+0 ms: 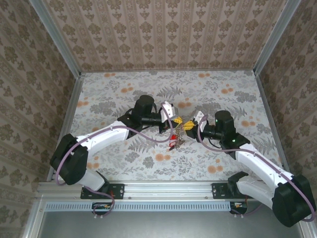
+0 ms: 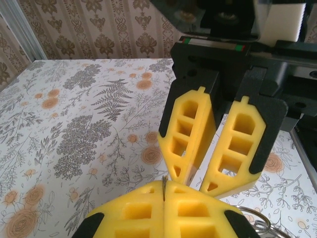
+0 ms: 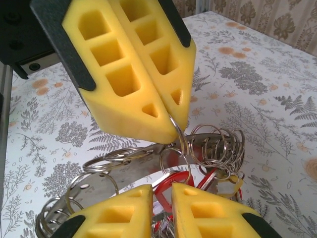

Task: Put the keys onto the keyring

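Note:
In the right wrist view the keyring (image 3: 116, 171) is a flat silver band hanging under the two grippers, with several small wire rings threaded on it. My left gripper (image 3: 174, 121) is shut on one small split ring (image 3: 179, 135) that links down to a red key (image 3: 179, 175). The same grip shows in the left wrist view as a thin metal edge pinched in the left gripper (image 2: 163, 191). My right gripper (image 3: 162, 191) faces it with a narrow gap between its fingertips; the red key head lies just beyond that gap. A yellow key (image 3: 234, 182) hangs to the right. Red keys (image 1: 174, 142) dangle below the grippers.
Both arms meet over the middle of the floral table (image 1: 124, 94), with my right gripper (image 1: 190, 126) close against my left gripper (image 1: 176, 121). Patterned walls and metal rails (image 1: 74, 104) border the table on three sides.

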